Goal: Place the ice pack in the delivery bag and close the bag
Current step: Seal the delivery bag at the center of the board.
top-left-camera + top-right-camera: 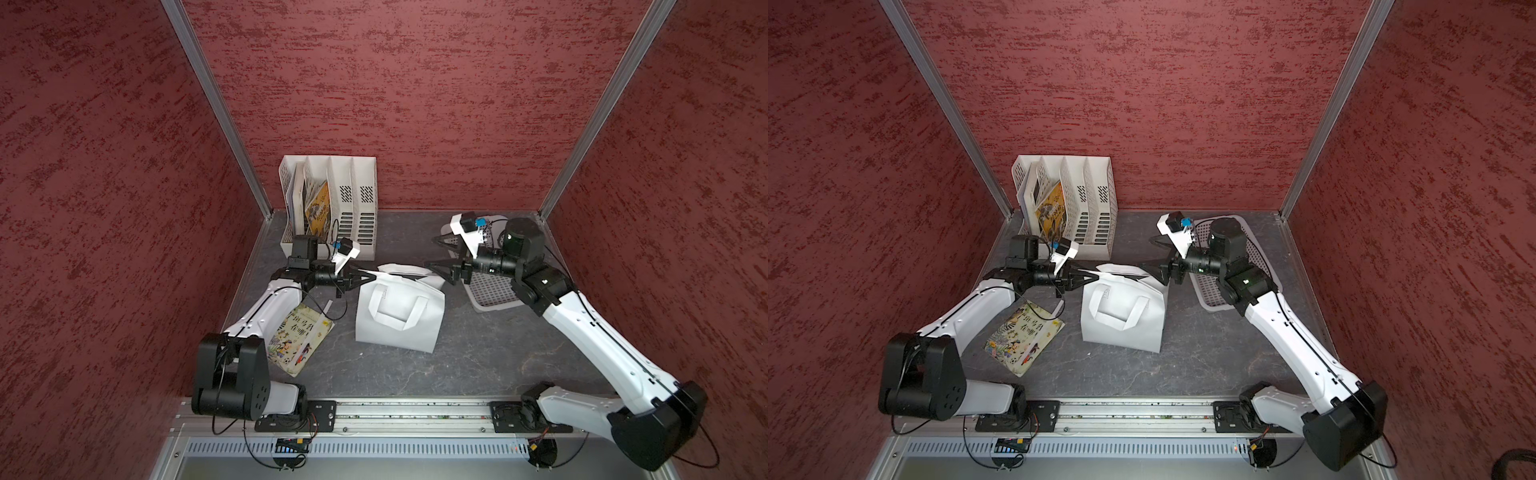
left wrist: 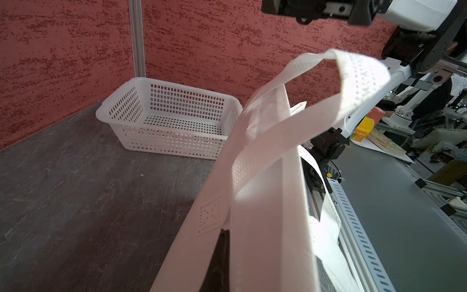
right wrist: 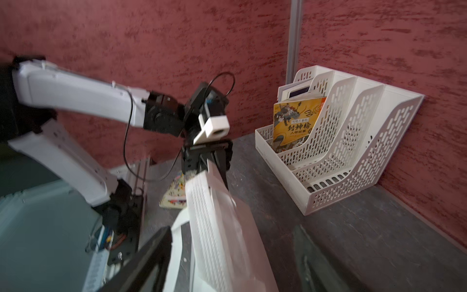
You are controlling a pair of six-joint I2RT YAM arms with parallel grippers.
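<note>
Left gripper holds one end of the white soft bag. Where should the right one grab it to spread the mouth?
The top rim of the boxy white soft-sided delivery bag, at the end opposite the shut left gripper, approached from the robot's right. That thin fabric edge runs between the open right gripper's fingers in its wrist view; the floppy loop handles would likely slip.

Left fingers (image 3: pixel 220 165) pinch delivery bag (image 3: pixel 217 227) rim; file rack (image 3: pixel 353 161) against wall (image 3: pixel 177 45).
</note>
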